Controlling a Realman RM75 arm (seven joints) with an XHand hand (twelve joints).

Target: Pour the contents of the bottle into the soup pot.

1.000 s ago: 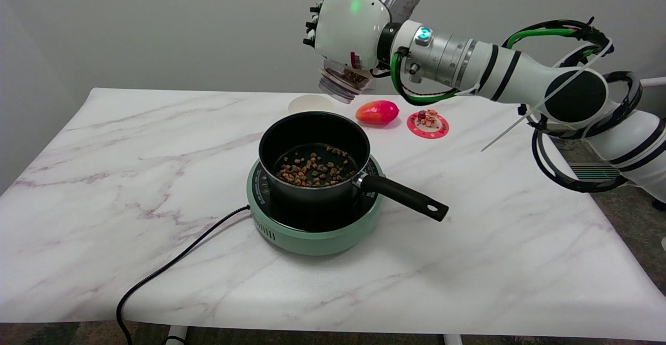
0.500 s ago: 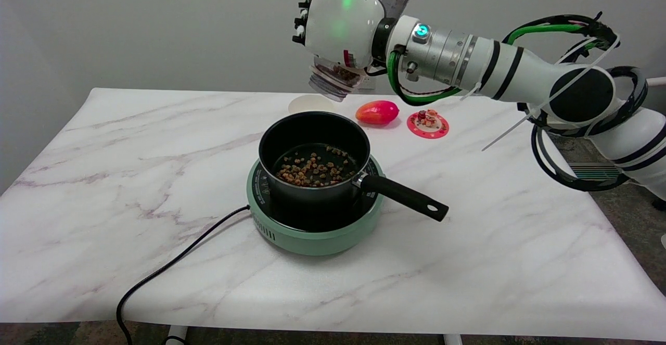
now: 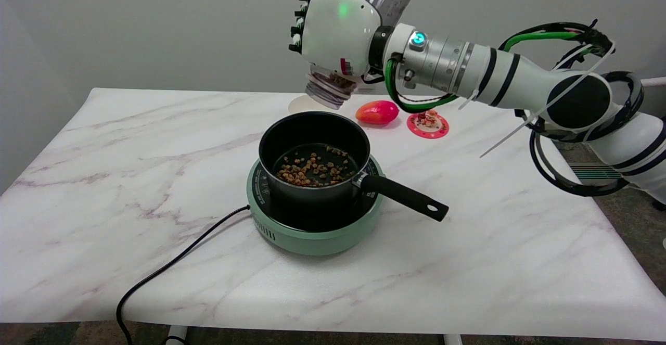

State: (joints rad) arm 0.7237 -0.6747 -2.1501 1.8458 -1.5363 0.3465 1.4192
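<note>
Right hand: the white-backed robot hand [image 3: 337, 30] is up in the air above the far side of the table, fingers wrapped around the clear plastic bottle [image 3: 359, 33], gripping it firmly.
Bottle: tipped steeply, mouth pointing down and to the left, base sticking up behind the hand; brown pellets are bunched at the neck, right at the opening.
Bottle position: its mouth hangs above and just behind the far rim of the pot, clear of it, not touching.
Soup pot: a black metal saucepan [image 3: 291, 137] with a long black handle pointing to the right and toward the near edge; a loose scatter of brown pellets [image 3: 309, 168] covers part of its floor.
Cooker: the pot sits squarely on a round mint-green electric hob [image 3: 312, 235], black cord [image 3: 171, 267] trailing off the near-left edge.
Table: white marble-patterned top [image 3: 130, 168].
Far side: a pale round lid-like disc [image 3: 302, 106] lies behind the pot; beside it a red-orange oval fruit [image 3: 376, 112]; then a small pink round plate [image 3: 427, 125] with little toy pieces on it, just below the arm in view.
</note>
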